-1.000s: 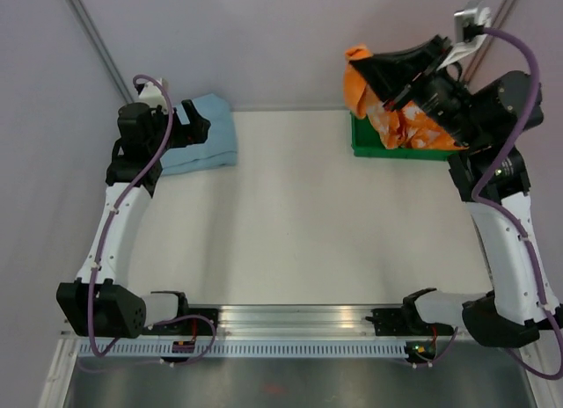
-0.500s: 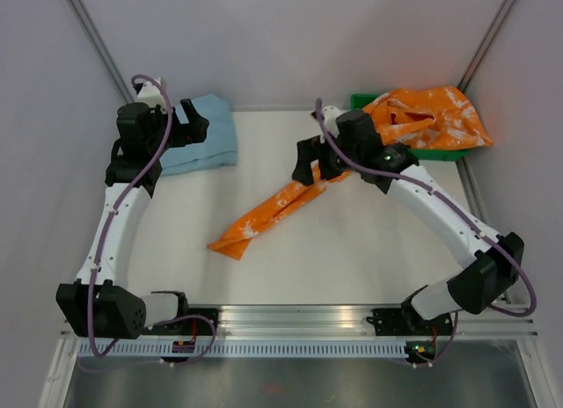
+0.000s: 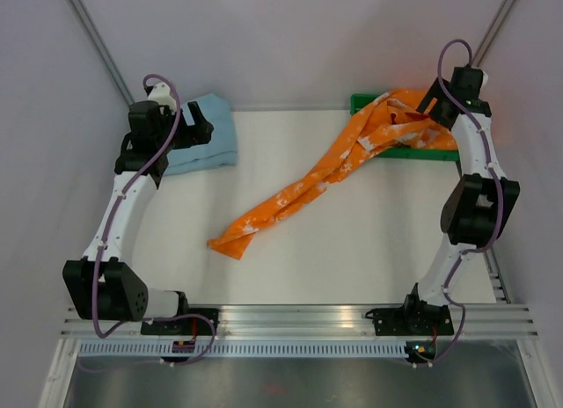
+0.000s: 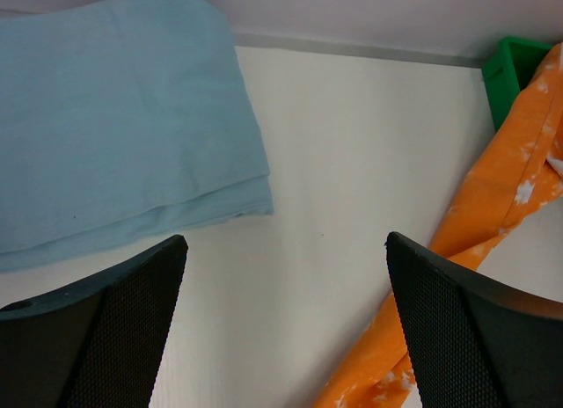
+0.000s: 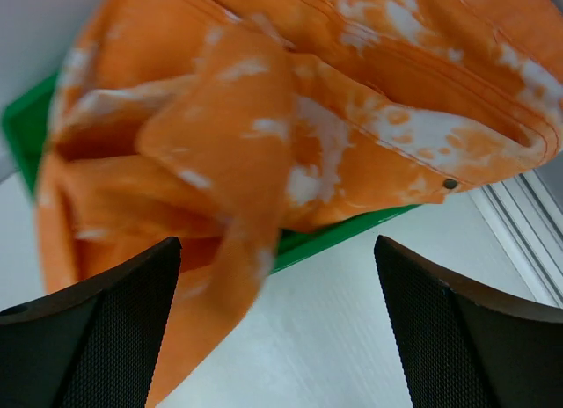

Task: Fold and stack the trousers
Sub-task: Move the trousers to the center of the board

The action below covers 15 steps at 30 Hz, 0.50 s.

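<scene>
Table (image 3: 352,241), near-centre: free leg end of trousers (image 3: 299,186) lies flat, slightly left of middle. Leg runs diagonally toward far right, twisted into narrow band. Far left: left gripper (image 3: 198,124) hovers at right edge of folded blue cloth (image 3: 211,140), jaws fully apart, nothing between them. Far right: rest of trousers heaped over green bin (image 3: 359,101), spilling past its rim. Right gripper (image 3: 437,105) just above heap, jaws fully apart, no fabric gripped.
</scene>
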Each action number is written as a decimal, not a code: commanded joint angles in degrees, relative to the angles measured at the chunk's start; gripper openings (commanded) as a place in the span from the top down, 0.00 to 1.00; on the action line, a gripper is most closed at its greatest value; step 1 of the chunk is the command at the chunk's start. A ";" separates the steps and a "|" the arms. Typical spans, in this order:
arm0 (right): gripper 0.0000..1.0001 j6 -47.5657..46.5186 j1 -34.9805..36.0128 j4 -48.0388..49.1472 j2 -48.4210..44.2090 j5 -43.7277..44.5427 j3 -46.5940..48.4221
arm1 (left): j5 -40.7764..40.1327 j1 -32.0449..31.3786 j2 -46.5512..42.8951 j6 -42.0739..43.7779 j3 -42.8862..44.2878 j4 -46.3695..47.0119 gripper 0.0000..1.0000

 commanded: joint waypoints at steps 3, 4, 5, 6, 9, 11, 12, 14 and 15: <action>0.02 3.96 -2.44 2.15 8.43 -4.40 1.64 | 0.22 -0.09 0.51 -1.35 2.47 0.13 0.00; 0.02 4.14 -2.44 1.89 9.77 -5.11 3.22 | -0.05 -0.09 0.60 -1.35 2.47 -0.05 0.00; 0.02 4.23 -2.44 1.88 10.74 -6.07 3.84 | -0.40 -0.09 0.77 -1.44 2.47 -0.23 0.00; 0.04 4.14 -2.44 2.14 12.83 -6.43 4.46 | -0.57 -0.09 0.86 -1.44 2.38 -0.49 0.00; 0.10 4.32 -2.44 5.04 14.43 -9.05 4.73 | -0.58 -0.09 0.86 -1.52 2.20 -0.76 0.00; 0.21 4.84 -2.26 9.06 14.35 -11.07 3.06 | -0.40 -0.09 0.86 -1.61 1.94 -0.93 0.00; 0.55 4.93 -2.09 10.39 14.09 -11.87 2.45 | -0.31 -0.09 0.86 -1.79 1.59 -1.02 0.00; 1.00 5.81 -1.91 11.64 13.91 -13.11 2.35 | -0.14 -0.09 0.86 -1.96 1.41 -1.02 0.00; 1.00 5.81 -1.47 11.81 12.95 -13.63 2.36 | 0.04 -0.09 0.86 -2.14 1.41 -1.28 0.00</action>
